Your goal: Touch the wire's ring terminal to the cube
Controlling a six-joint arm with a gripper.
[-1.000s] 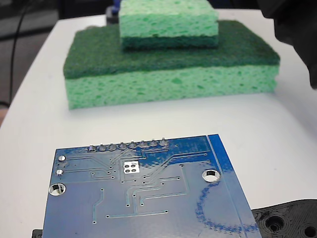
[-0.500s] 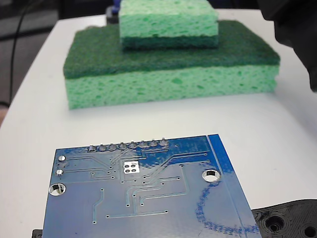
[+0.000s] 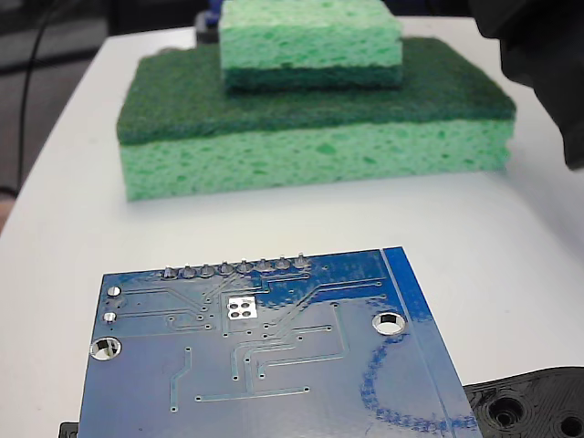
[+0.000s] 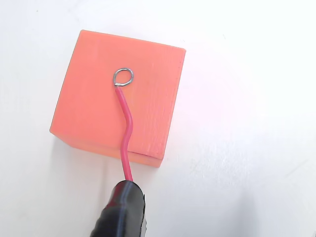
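Note:
In the wrist view an orange cube [image 4: 118,108] sits on the white table. The thin red wire [image 4: 126,133] rises from its black plug-like end piece [image 4: 121,210] at the bottom edge and curves over the cube's top face. Its small metal ring terminal [image 4: 124,77] lies over the upper middle of that face; I cannot tell whether it touches or hovers just above. The wire is held from below the frame, and the gripper's fingers do not show. In the fixed view only a dark bulk of the arm [image 3: 547,64] fills the upper right corner; cube and wire are hidden there.
In the fixed view a blue circuit board [image 3: 265,356] stands close to the camera, with a black plastic part [image 3: 529,406] at the lower right. Behind them a small green sponge [image 3: 310,41] lies on a large green sponge [image 3: 310,137]. White table surrounds the cube.
In the fixed view the dark arm bulk at the upper right has crept slightly to the left. The sponges and the board have not moved.

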